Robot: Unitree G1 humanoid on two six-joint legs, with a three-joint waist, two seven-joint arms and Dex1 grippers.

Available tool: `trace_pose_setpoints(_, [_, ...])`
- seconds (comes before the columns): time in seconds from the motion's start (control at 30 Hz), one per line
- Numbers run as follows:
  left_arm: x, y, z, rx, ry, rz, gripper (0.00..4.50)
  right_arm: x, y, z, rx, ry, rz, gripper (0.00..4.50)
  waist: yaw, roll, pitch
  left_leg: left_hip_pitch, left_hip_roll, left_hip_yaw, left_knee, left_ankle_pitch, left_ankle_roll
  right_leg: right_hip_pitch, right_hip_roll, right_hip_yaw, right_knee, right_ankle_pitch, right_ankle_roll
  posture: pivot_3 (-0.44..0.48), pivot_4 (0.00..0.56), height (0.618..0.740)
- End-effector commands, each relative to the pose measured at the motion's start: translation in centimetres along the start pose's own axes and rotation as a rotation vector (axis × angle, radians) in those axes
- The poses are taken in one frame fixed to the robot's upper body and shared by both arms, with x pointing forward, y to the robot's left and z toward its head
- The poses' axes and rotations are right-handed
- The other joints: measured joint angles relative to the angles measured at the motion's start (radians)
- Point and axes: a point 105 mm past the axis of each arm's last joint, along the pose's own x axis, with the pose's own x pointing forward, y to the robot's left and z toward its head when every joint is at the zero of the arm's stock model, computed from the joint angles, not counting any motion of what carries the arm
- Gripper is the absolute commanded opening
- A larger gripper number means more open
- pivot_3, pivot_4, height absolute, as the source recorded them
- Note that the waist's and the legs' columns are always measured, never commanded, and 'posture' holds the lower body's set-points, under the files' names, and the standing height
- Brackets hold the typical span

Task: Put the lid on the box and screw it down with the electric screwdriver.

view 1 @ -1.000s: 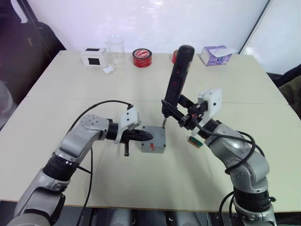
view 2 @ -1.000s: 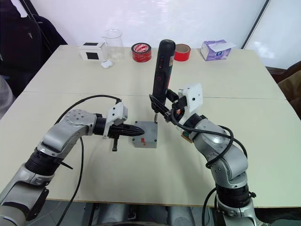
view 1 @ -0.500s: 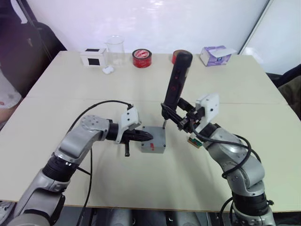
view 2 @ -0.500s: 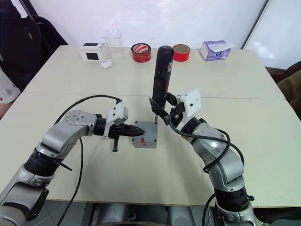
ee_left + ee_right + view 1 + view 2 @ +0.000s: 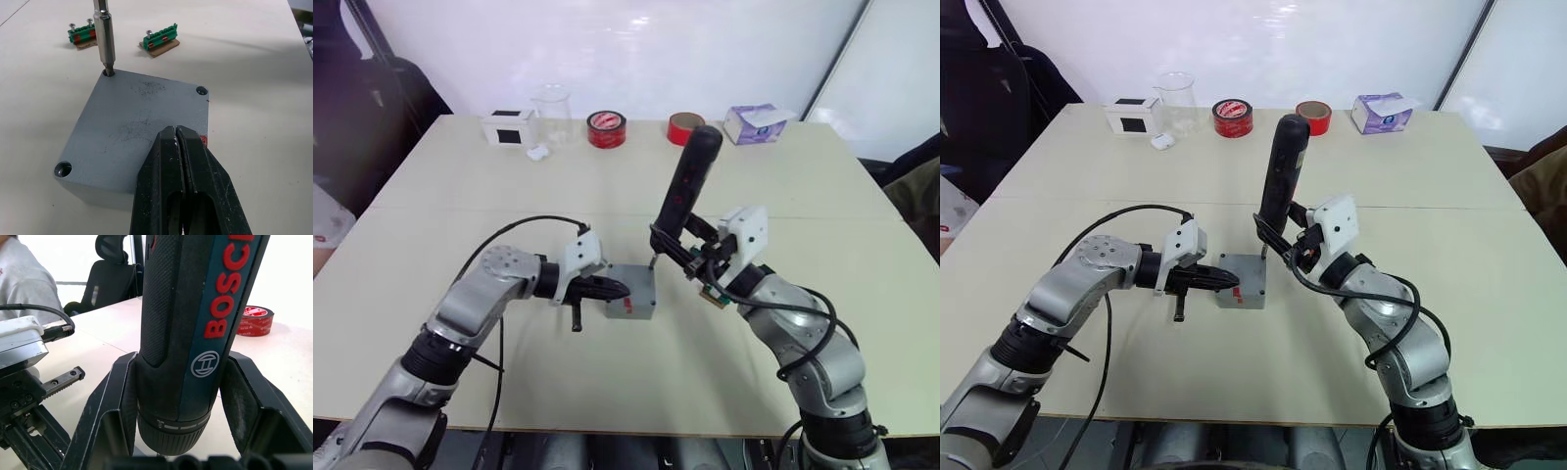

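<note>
At frame centre our right gripper (image 5: pixel 178 396) clamps the electric screwdriver (image 5: pixel 683 191), bit seemingly seated in a corner hole of the lid (image 5: pixel 142 125); our left gripper (image 5: pixel 177 142) rests closed on it.

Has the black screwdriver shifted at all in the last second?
Yes. The electric screwdriver has shifted: its top sits lower against the right-hand red tape roll behind it, while its tip stays at a corner of the lid.

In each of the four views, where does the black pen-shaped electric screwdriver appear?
Left eye view: black pen-shaped electric screwdriver, upright behind the grey metal lid.
Right eye view: screwdriver, centre, bit at the lid's far corner.
Left wrist view: its metal bit in a corner hole.
Right wrist view: its body, between the right end effector's fingers.
Shared landmark: the lid.
</note>
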Motion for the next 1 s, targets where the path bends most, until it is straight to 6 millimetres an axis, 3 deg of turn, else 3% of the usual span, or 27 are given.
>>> trace_pose_setpoints(0.03, [0.1, -0.3, -0.7, -0.003, 0.028, -0.010, 0.00, 0.3, 0.0, -4.1, 0.019, 0.180, -0.007, 1.87, -0.001, 0.000, -0.001, 0.000, 0.000, 0.000, 0.000, 0.000, 0.000, 0.000, 0.000, 0.000, 0.000, 0.000, 0.000, 0.000, 0.150, 0.740])
trace_pose_setpoints(0.37, [0.4, -0.1, -1.6, -0.023, 0.034, 0.019, 0.00, 0.9, 0.6, -4.2, 0.049, 0.186, 0.008, 1.87, 0.000, -0.005, -0.011, 0.004, 0.001, -0.001, 0.000, 0.000, 0.000, 0.004, 0.000, 0.000, -0.002, 0.000, -0.001, 0.000, 0.150, 0.740])
trace_pose_setpoints(0.53, [0.7, -0.4, -1.4, -0.026, 0.028, 0.022, 0.00, 0.8, -0.1, -4.5, 0.048, 0.189, -0.025, 1.87, 0.001, -0.005, -0.012, 0.007, 0.001, -0.001, -0.001, -0.001, 0.001, 0.007, -0.001, 0.000, -0.003, -0.002, -0.003, 0.000, 0.150, 0.740])
trace_pose_setpoints(1.0, [0.9, -0.2, -0.9, -0.022, 0.017, 0.028, 0.00, 1.1, -0.5, -3.0, 0.095, 0.057, -0.072, 1.87, 0.000, -0.005, -0.012, 0.008, 0.001, -0.001, -0.002, -0.001, 0.001, 0.008, -0.001, 0.000, -0.005, -0.002, -0.004, 0.000, 0.150, 0.740])
